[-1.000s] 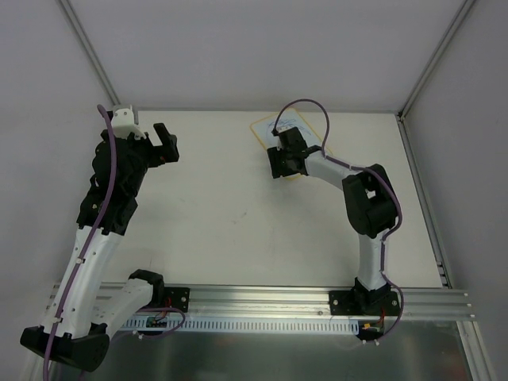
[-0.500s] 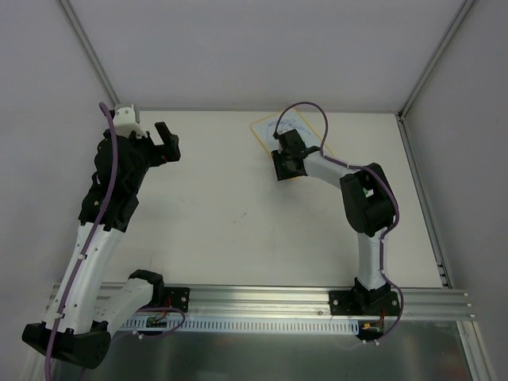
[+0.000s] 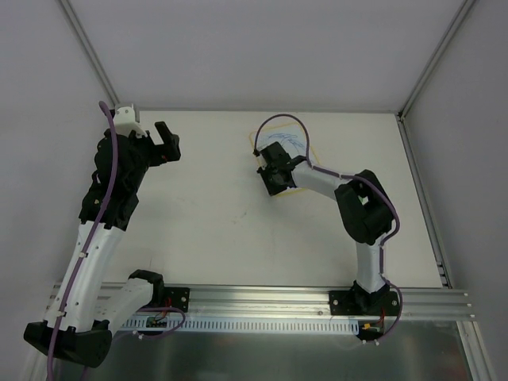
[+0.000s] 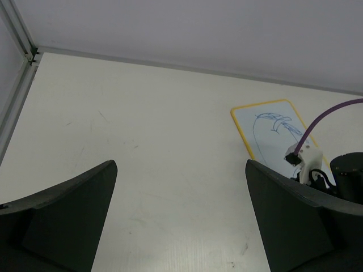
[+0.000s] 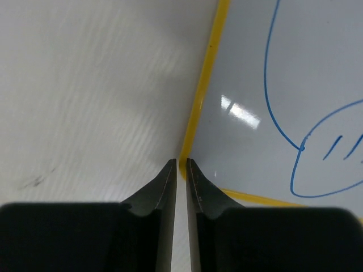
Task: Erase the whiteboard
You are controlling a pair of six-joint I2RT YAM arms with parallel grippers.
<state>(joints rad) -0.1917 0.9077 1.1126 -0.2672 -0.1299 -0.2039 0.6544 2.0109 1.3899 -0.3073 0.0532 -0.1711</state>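
Overall: two arms over a pale table (image 3: pixel 214 214), closed in by plain grey walls on three sides.
Whiteboard position: the whiteboard (image 3: pixel 279 144) lies flat on the table at the far side, right of centre and near the back wall, turned at an angle to the table's edges.
Whiteboard condition: white face with a thin yellow border. Blue pen scribble (image 5: pixel 265 79) runs in a long curve with a closed loop and short strokes. The marks are unerased.
Right gripper: the right gripper (image 5: pixel 181 162) is low at the board's near corner. Its jaws are drawn almost together, with only a thin slit between them. The yellow corner sits in that slit at the very tips, so the grip is on the board's corner.
Right arm: reaches forward and to the left from its base, elbow out to the right. In the overhead view its wrist covers the near part of the board.
Left gripper: the left gripper (image 4: pixel 180 170) is spread to its full width and holds nothing. Bare table shows between its fingers.
Left arm: raised over the far left of the table, well apart from the board.
Cabling: a purple cable (image 3: pixel 286 117) loops up from the right wrist and arches across the board.
Mounting: both bases are bolted to an aluminium rail (image 3: pixel 262 298) at the near edge.
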